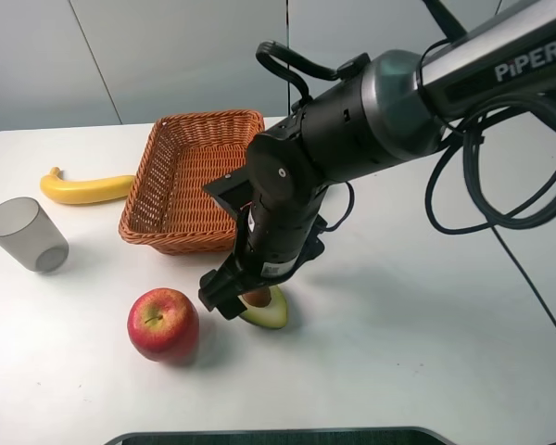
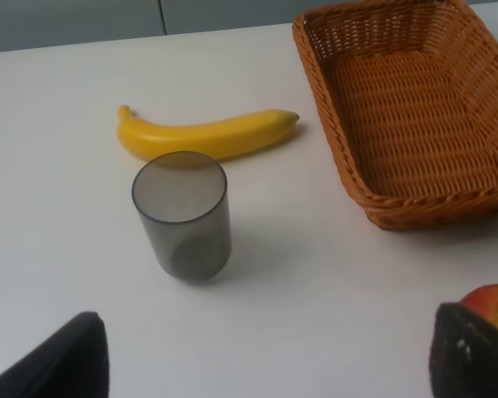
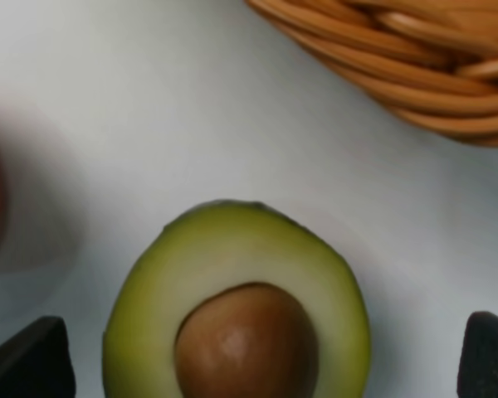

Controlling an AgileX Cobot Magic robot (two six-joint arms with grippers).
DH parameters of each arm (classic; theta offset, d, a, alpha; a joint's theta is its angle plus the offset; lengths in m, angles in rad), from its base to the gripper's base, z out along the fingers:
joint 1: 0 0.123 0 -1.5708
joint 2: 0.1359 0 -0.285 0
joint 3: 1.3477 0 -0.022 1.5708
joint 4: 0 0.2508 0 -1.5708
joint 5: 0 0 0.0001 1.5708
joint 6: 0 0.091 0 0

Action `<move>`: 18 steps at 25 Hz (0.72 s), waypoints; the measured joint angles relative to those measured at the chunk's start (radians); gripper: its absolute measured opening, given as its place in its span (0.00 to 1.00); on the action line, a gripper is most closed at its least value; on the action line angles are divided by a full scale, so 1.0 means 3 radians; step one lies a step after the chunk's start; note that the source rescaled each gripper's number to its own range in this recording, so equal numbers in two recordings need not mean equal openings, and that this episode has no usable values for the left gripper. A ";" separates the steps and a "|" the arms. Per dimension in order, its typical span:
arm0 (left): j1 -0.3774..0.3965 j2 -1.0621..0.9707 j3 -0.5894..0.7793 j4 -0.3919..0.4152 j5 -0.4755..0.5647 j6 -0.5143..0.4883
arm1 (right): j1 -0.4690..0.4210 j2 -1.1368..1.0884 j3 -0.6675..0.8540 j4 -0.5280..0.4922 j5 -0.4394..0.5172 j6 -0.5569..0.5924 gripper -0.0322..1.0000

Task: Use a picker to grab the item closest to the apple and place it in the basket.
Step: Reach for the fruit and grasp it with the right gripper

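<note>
Both of your right fingers (image 3: 25, 361) are cropped at the frame edge, spread wide, avocado half (image 3: 236, 307) lying between them on the tabletop (image 1: 398, 352), just beside the apple (image 1: 163, 323), half-hidden overhead by your arm (image 1: 352, 139).

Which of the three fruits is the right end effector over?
The halved avocado, pit up, beside the red apple. The right end effector straddles it; the banana lies left of the basket.

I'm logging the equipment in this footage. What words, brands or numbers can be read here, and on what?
"PiPER": on the grey upper casing of the right arm.
A pale patch lower on that arm, maybe a sticker: too small to read.
Nothing else shows text.
</note>
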 joint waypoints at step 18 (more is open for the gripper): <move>0.0000 0.0000 0.0000 0.0000 0.0000 -0.0007 | 0.0000 0.0240 -0.0008 -0.0161 -0.0065 0.0090 1.00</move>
